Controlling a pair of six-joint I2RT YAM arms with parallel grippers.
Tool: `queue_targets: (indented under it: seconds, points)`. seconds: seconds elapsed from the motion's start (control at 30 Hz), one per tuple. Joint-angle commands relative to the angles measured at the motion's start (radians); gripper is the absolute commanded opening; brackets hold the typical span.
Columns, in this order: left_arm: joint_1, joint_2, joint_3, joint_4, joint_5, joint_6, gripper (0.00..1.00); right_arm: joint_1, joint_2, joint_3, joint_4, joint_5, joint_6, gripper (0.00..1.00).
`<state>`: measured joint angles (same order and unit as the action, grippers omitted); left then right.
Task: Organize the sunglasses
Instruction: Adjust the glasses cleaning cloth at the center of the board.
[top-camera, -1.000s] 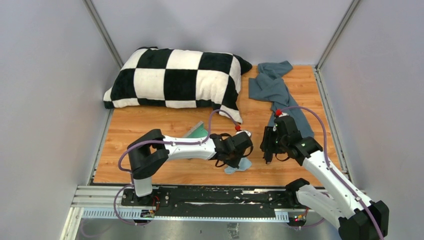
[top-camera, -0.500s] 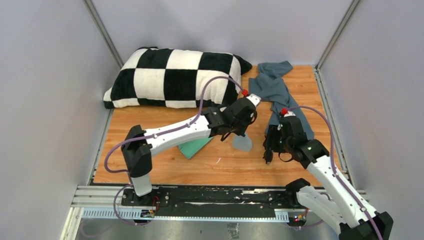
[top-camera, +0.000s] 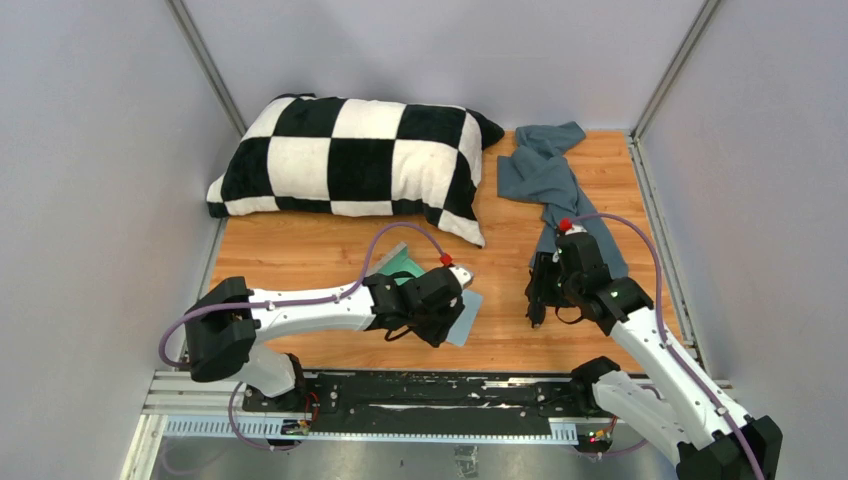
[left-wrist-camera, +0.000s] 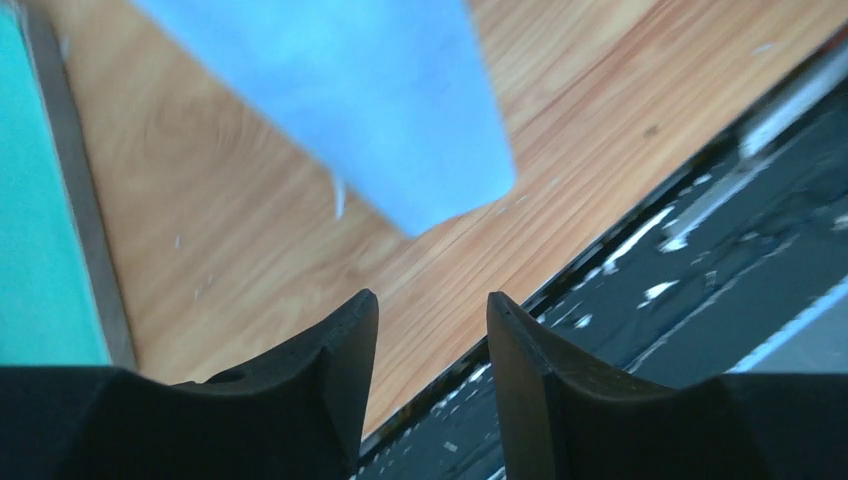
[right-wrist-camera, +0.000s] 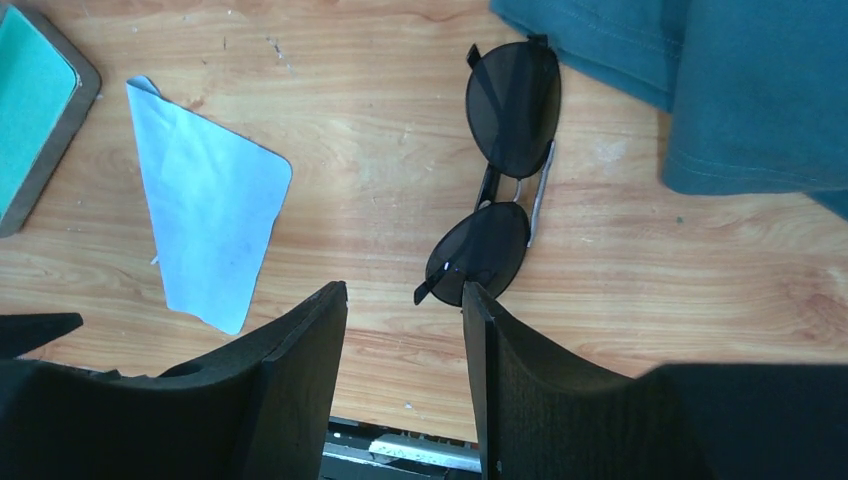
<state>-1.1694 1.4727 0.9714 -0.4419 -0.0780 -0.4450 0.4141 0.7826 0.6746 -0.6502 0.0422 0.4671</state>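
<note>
The black sunglasses (right-wrist-camera: 505, 190) lie folded on the wood just beyond my right gripper's fingertips, beside the blue-grey garment; in the top view my right gripper hides them. My right gripper (right-wrist-camera: 405, 290) (top-camera: 536, 312) is open and empty, its right finger close to the near lens. The light-blue cloth (top-camera: 466, 316) (right-wrist-camera: 210, 220) lies flat on the table, blurred in the left wrist view (left-wrist-camera: 350, 90). My left gripper (top-camera: 444, 324) (left-wrist-camera: 430, 310) is open and empty just short of the cloth. The open case (top-camera: 400, 266) (left-wrist-camera: 40, 200) (right-wrist-camera: 30, 110), teal inside with a grey rim, lies left of the cloth.
A black-and-white checked pillow (top-camera: 350, 155) fills the back left. A blue-grey garment (top-camera: 545, 175) (right-wrist-camera: 700, 80) lies at the back right, next to the sunglasses. The black base rail (top-camera: 420, 390) runs along the table's near edge.
My left arm lifted the cloth toward the back, then swung back to the front and let it go; the cloth now lies flat by the case. My right arm has barely moved.
</note>
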Motion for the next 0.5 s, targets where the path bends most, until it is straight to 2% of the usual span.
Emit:
queue_targets:
  seconds: [0.0,0.17,0.4,0.47]
  points:
    - [0.002,-0.106,-0.037,-0.025,-0.091,-0.122,0.49,-0.013,0.046,-0.018,0.038,-0.083,-0.001,0.51]
    - [0.002,-0.195,-0.036,-0.022,-0.274,-0.215,0.4,0.011,0.148,0.008,0.071,-0.188,0.006,0.51]
    - [0.002,-0.134,-0.059,-0.027,-0.291,-0.323,0.37,0.218,0.302,0.022,0.139,-0.129,0.031,0.51]
    - [0.002,-0.137,-0.072,-0.01,-0.275,-0.335,0.37,0.237,0.377,0.046,0.149,-0.109,0.013,0.5]
